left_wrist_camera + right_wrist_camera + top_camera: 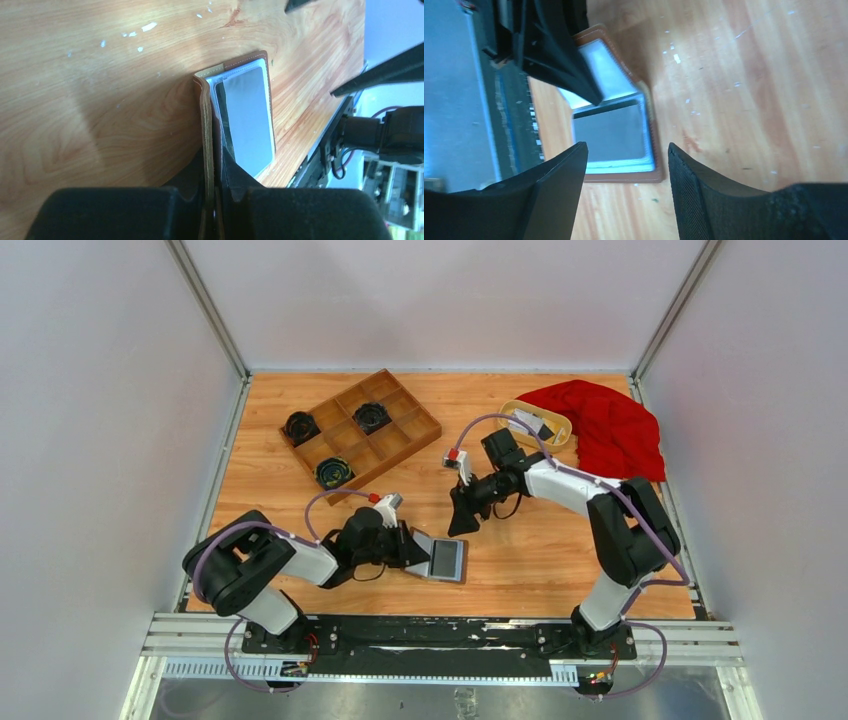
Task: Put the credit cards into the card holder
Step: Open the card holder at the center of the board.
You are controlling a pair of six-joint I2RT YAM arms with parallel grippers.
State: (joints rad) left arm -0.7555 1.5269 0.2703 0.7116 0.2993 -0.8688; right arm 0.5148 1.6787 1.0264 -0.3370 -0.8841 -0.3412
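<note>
My left gripper point(410, 546) pinches the card holder point(446, 560) by its flap; my right gripper point(463, 517), wide and empty, hangs just beyond it; the credit cards point(529, 423) probably lie far right.

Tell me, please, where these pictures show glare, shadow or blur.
Top external: even light, sharp, only soft shadows under the arms on the table. Left wrist: the left hand is near and blurred; the pocket of the card holder shines pale; the background at the right is washed out. Right wrist: the right hand is dark and soft-edged; the pocket glares bluish.
</note>
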